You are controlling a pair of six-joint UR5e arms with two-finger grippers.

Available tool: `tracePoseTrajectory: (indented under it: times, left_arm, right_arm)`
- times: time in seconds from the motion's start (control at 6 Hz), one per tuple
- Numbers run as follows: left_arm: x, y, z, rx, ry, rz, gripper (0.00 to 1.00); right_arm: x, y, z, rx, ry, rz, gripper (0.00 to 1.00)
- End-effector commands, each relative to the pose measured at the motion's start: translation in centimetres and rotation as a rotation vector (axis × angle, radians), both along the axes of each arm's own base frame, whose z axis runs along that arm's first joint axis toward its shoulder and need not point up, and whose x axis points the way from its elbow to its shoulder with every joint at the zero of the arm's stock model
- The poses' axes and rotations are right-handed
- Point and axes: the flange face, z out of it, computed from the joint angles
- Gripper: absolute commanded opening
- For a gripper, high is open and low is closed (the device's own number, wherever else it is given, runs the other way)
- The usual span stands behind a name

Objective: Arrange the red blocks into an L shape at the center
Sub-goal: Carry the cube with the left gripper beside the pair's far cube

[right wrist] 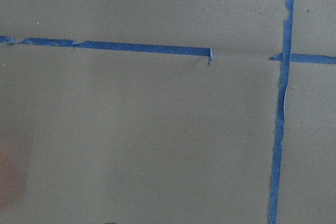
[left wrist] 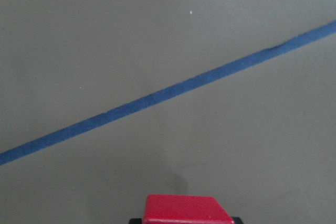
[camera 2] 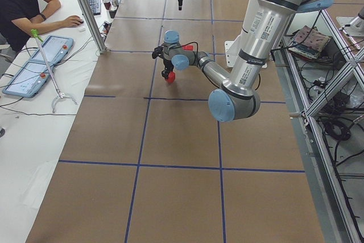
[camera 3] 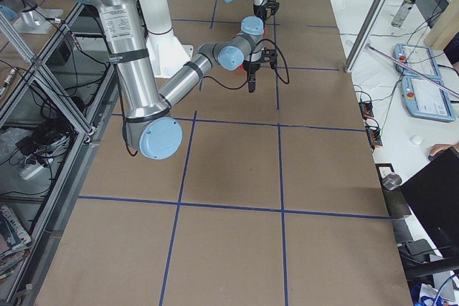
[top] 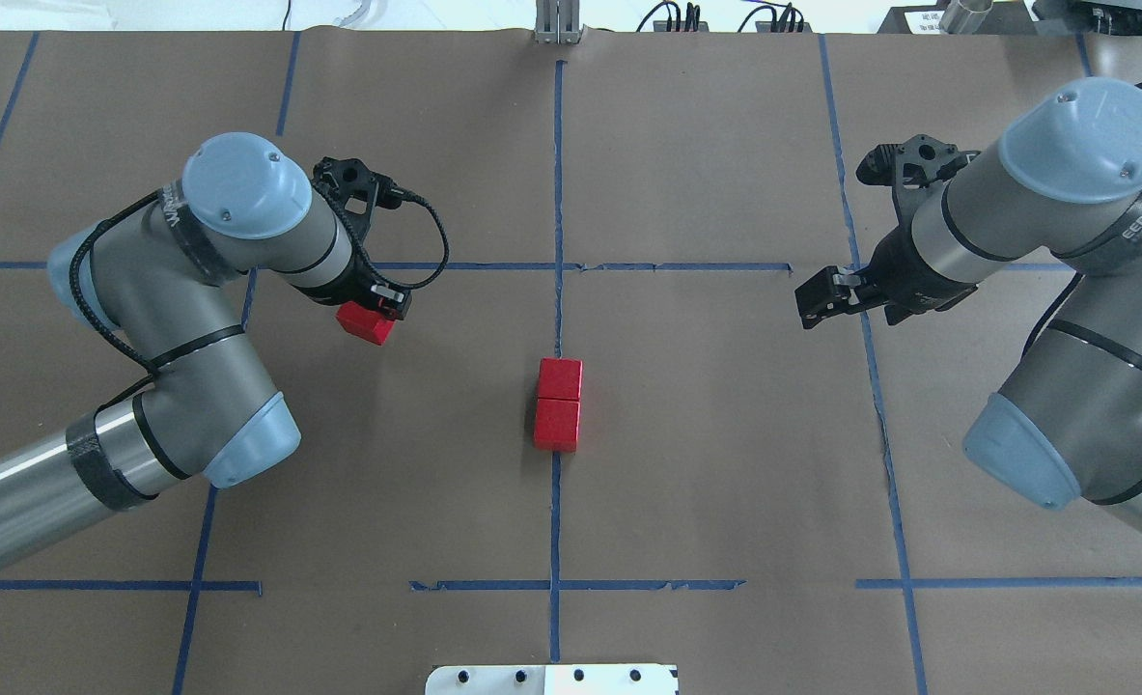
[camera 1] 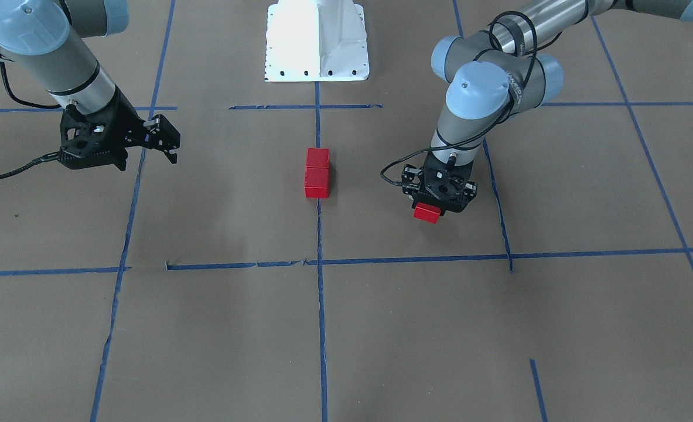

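Two red blocks (top: 559, 378) (top: 557, 425) lie touching end to end on the blue tape line at the center (top: 558, 309); they also show in the front view (camera 1: 317, 158) (camera 1: 317, 183). My left gripper (top: 377, 311) is shut on the third red block (top: 366, 324) and holds it just above the paper, left of the pair. The held block also shows in the front view (camera 1: 427, 213) and at the bottom of the left wrist view (left wrist: 186, 209). My right gripper (top: 810, 301) is open and empty, raised off to the right of the pair.
The white robot base (camera 1: 317, 41) stands behind the center. Blue tape lines (top: 580, 266) form a grid on the brown paper. An operator (camera 2: 23, 4) sits at a side table beyond the table's edge.
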Motion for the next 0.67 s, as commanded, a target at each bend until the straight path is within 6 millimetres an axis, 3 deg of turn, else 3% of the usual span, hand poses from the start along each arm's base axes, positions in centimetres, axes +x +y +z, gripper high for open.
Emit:
tracePoseTrajectory:
  times: [0.0,0.17,0.33,0.5]
  left_arm:
    - [1.8,1.1,-5.4,-0.290,0.020,-0.261,0.00]
    - [3.7,3.3,-6.9,-0.542,0.094,-0.557,0.00]
    - [6.2,5.9,-8.4,-0.574,0.106,-0.590,0.00]
    - [6.6,6.6,-9.4,-0.746,0.171,-0.745,0.00]
  right_arm:
    - [0.1,0.1,-0.1,0.003,-0.003,0.000,1.00]
    - [0.0,0.0,-0.1,0.001,-0.001,0.000,1.00]
    - [0.0,0.0,0.0,0.001,0.001,0.001,1.00]
    - [0.0,0.0,0.2,0.000,0.003,0.002,1.00]
